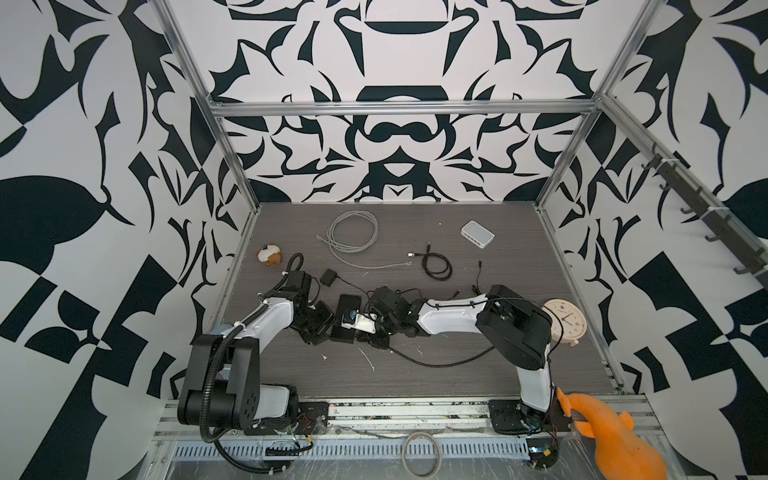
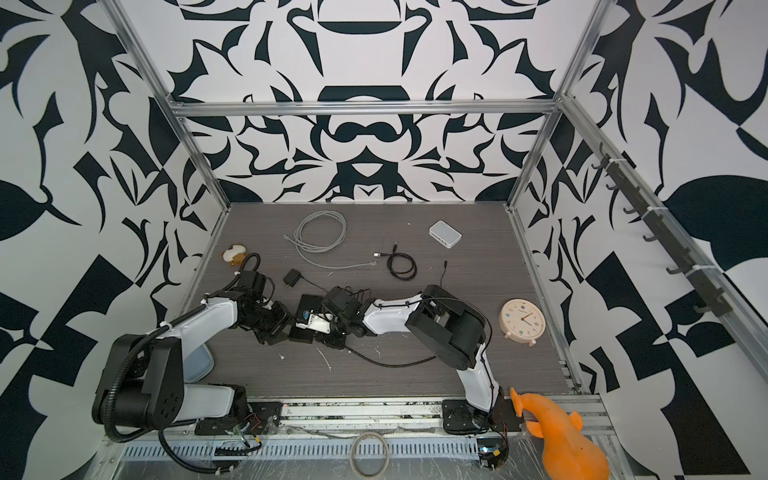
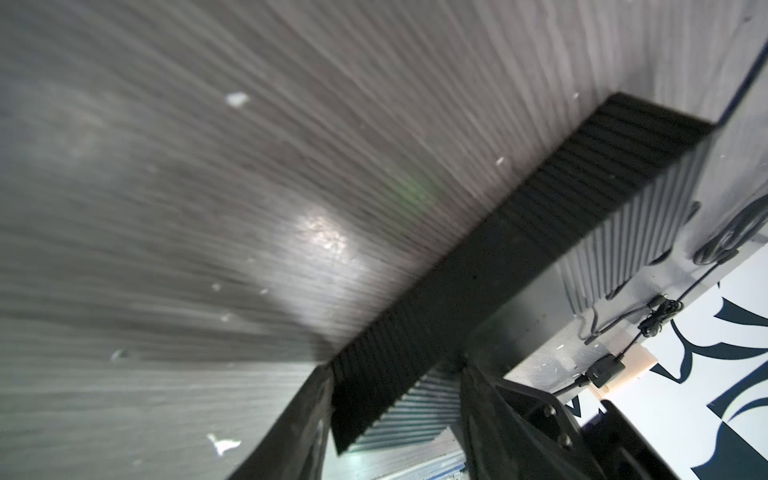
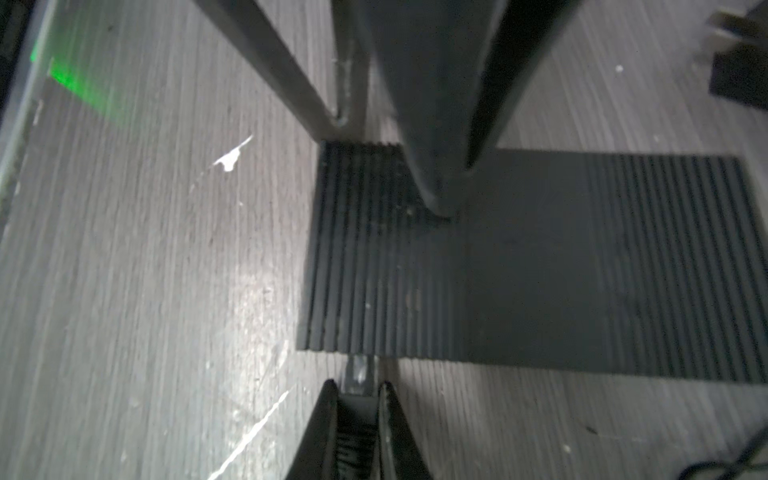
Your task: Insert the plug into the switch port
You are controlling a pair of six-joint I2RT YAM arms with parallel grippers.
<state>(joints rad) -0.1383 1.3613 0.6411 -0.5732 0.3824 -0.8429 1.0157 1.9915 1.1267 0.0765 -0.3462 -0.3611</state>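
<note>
right hand (image 4: 357, 386): clamped on the plug (image 4: 358, 371) | plug: tip straight ahead, at the near edge of the switch (image 4: 519, 266), by its ribbed end; long axis square to that edge; port not visible | left hand (image 3: 395, 370): grips the switch from its far side; right arm does the pushing

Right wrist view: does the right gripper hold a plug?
Yes, the right gripper pinches a plug between its fingers, metal tip forward.

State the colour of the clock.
The clock is cream, clearest in a top view.
</note>
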